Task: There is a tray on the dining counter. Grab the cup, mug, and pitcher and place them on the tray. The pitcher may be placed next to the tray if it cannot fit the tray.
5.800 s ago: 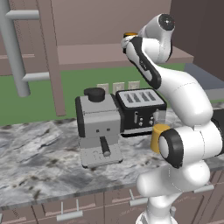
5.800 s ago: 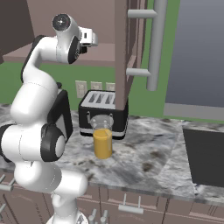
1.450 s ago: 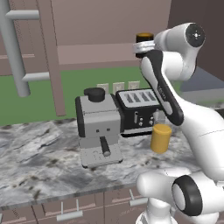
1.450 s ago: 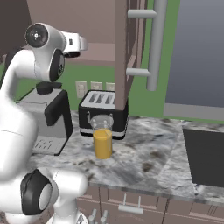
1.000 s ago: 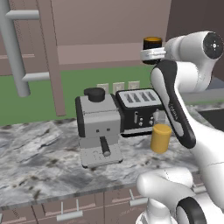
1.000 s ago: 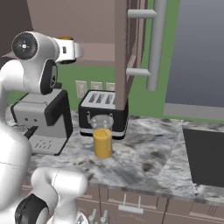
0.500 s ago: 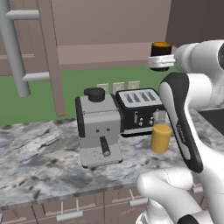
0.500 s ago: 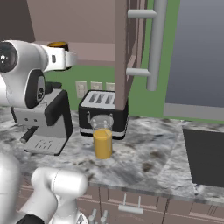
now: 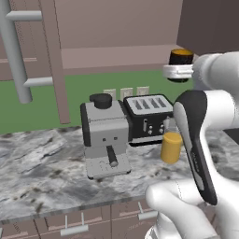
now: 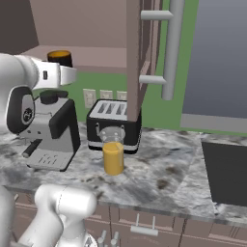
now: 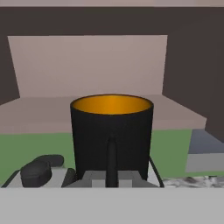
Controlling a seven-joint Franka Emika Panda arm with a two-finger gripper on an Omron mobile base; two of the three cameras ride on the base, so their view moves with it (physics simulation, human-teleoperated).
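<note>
Black mug (image 11: 111, 135) with orange inside, clamped upright in the closed gripper (image 11: 111, 175), held high above the marbled countertop (image 10: 159, 176); yellow pitcher (image 10: 114, 157) stands before the toaster (image 10: 114, 124).

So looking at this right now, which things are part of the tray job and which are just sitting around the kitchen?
Part of the job:
- mug, black with orange inside, held up in the gripper
- pitcher, yellow-orange, standing on the countertop in front of the toaster

Just lying about:
- toaster
- coffee machine
- wall outlets
</note>
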